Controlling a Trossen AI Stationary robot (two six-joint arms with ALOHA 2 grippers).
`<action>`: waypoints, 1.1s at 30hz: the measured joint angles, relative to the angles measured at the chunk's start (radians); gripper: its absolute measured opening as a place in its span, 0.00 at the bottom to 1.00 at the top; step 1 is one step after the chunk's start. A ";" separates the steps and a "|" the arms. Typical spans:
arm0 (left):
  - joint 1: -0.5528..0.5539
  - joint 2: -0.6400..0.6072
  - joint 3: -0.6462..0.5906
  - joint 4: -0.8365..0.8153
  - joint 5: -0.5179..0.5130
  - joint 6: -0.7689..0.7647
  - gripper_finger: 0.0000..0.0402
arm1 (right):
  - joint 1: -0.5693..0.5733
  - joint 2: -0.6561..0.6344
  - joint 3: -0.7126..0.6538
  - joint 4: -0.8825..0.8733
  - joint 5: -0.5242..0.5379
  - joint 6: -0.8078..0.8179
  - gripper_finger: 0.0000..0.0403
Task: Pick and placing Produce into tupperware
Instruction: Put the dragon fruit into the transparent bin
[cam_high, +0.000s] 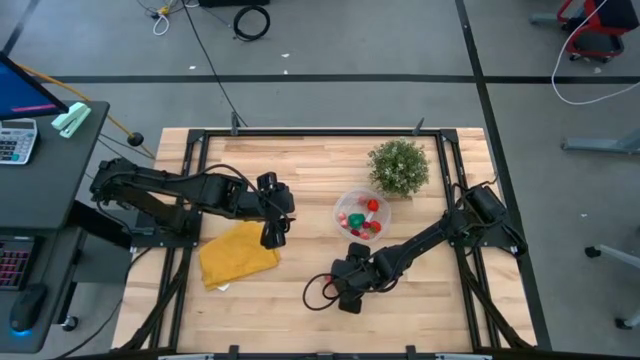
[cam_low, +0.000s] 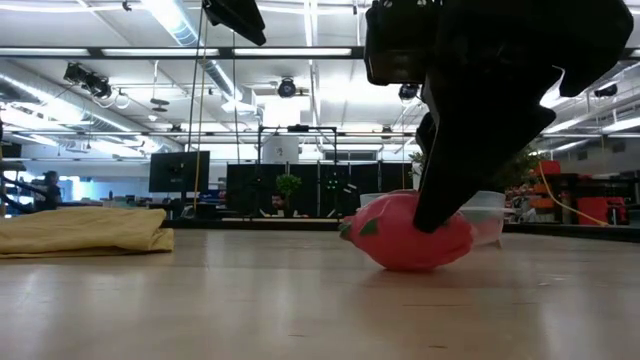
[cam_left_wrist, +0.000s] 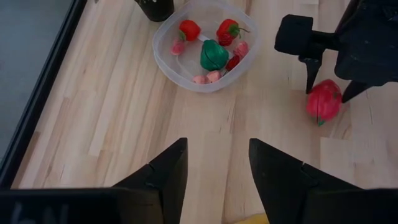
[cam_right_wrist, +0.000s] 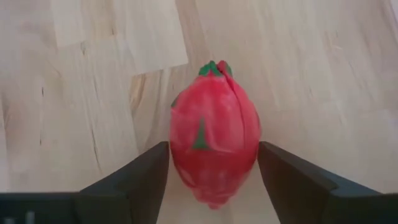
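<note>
A pink-red toy fruit with green tips (cam_right_wrist: 214, 124) lies on its side on the wooden table, to the near side of the tupperware. My right gripper (cam_right_wrist: 213, 149) stands over it, pointing steeply down, open, one finger at each side of the fruit (cam_left_wrist: 323, 102). The round clear tupperware (cam_high: 340, 212) holds several small pieces of produce: red ones, pink ones and a green one (cam_left_wrist: 213, 55). My left gripper (cam_left_wrist: 217, 180) hangs open above the table beside the yellow cloth, holding nothing. My right gripper has its two fingers (cam_right_wrist: 149, 168) close against the fruit's two long sides (cam_right_wrist: 177, 143), coming from above and slanting. Whether they touch it I cannot tell. The fruit rests on the table.
A bushy green potted plant (cam_high: 398, 165) stands just beyond the tupperware at the far right. A folded yellow cloth (cam_high: 238, 255) lies on the left half of the table. A dark cable loop (cam_high: 318, 290) hangs beside my right gripper. Bare wood lies toward the near edge.
</note>
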 joint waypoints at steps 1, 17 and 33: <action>0.000 0.000 0.000 0.000 0.000 0.000 0.44 | 0.000 0.000 0.000 0.000 0.000 0.000 0.60; 0.000 0.000 0.000 0.000 0.000 0.000 0.43 | 0.002 0.000 0.000 0.009 0.002 -0.097 0.69; 0.000 0.000 0.000 0.000 0.000 0.000 0.44 | 0.002 0.000 0.001 0.019 0.005 -0.035 0.48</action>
